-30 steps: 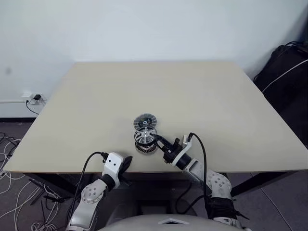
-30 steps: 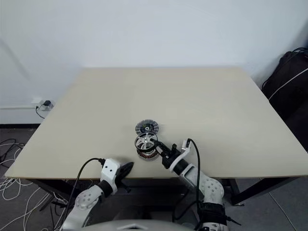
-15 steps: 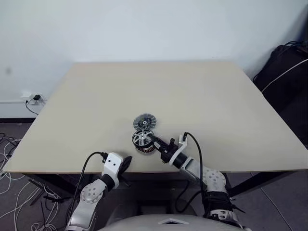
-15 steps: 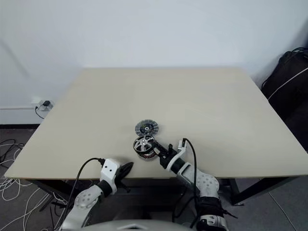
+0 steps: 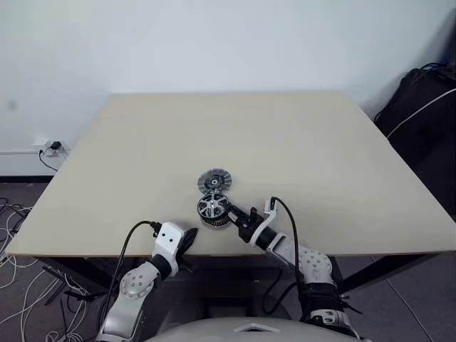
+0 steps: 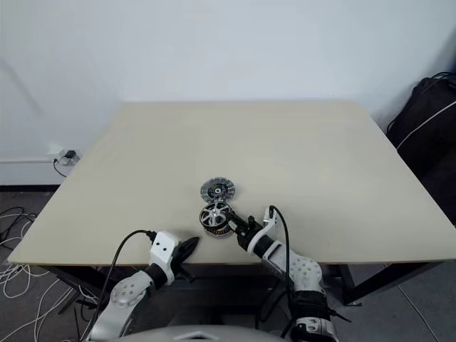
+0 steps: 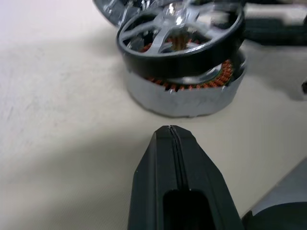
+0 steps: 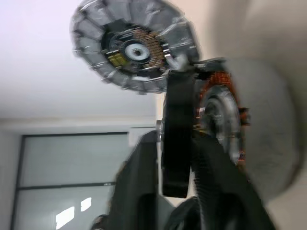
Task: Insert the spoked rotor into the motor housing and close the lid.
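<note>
Spoked rotor (image 7: 180, 36) sat tilted, half-seated on motor housing (image 7: 184, 91), right gripper (image 5: 237, 216) narrowly straddling its rim; left gripper (image 7: 175, 182) closed, idle; lid (image 5: 214, 180) just beyond, not fitted

no readable text, labels, brands or numbers on anything

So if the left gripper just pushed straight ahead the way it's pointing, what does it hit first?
Probably the motor housing: it sits directly ahead of the shut left gripper, across bare table, with the spoked rotor on top.
</note>
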Action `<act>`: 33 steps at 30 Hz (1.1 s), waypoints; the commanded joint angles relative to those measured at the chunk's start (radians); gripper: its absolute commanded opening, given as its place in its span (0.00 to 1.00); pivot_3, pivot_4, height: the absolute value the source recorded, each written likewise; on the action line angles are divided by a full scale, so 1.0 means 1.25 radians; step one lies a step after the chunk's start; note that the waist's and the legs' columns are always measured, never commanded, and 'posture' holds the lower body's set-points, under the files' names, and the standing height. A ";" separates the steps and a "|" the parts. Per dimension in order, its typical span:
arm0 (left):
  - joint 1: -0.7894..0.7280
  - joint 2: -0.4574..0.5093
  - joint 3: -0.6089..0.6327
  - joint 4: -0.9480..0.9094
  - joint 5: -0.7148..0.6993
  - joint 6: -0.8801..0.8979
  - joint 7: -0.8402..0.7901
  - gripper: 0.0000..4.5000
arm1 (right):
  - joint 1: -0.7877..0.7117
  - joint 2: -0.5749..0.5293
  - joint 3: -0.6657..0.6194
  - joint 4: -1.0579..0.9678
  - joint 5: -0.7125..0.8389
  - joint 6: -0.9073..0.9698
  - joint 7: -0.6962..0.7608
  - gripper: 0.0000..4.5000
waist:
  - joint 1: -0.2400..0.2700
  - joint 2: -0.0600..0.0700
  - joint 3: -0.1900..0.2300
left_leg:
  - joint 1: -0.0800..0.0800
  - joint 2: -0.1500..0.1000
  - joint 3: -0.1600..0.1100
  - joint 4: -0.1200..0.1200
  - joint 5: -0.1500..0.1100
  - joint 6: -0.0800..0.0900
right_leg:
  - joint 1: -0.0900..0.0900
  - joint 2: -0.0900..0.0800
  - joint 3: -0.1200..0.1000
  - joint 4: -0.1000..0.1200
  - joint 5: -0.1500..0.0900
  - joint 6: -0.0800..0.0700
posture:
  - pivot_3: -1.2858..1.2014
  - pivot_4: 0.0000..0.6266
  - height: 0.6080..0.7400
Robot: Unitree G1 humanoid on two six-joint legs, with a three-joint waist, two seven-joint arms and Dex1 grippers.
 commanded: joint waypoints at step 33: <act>-0.014 -0.016 -0.011 -0.013 -0.007 -0.013 0.001 0.00 | 0.018 -0.082 0.103 -0.364 -0.174 -0.039 -0.023 0.38 | 0.000 -0.001 0.000 | 0.003 0.000 0.000 0.000 -0.001 -0.002 | 0.003 0.000 0.000 -0.001 -0.002 0.003 | 0.52 0.00 1.00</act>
